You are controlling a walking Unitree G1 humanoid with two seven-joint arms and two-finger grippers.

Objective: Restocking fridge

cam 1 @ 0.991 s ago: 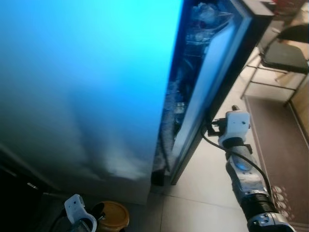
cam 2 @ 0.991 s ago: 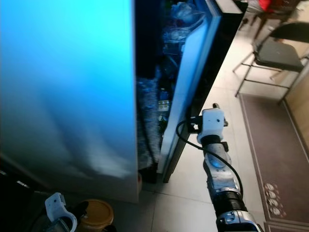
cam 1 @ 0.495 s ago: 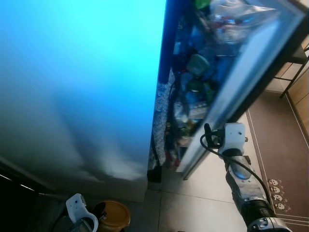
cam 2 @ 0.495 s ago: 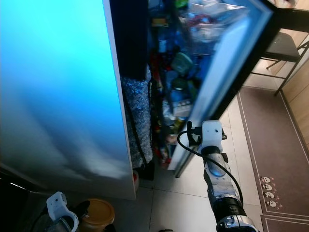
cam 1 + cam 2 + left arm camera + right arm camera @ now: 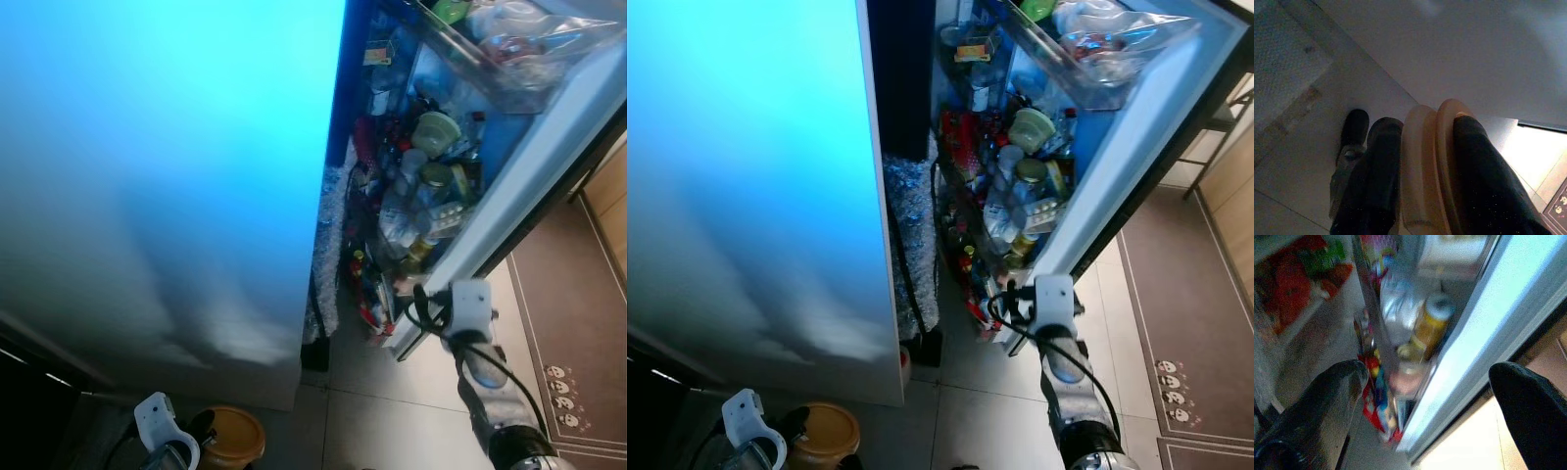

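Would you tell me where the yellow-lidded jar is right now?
The yellow-lidded jar is in the left gripper, low on the robot's left by the fridge's closed left door, above the floor tiles.

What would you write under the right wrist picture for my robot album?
The right pincer, open, straddles the edge of the fridge door, whose shelf holds a yellow bottle.

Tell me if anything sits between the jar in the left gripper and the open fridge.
The fridge's closed left door stands between them, and the jar in the left gripper is low beside that door, off to the side of the opening.
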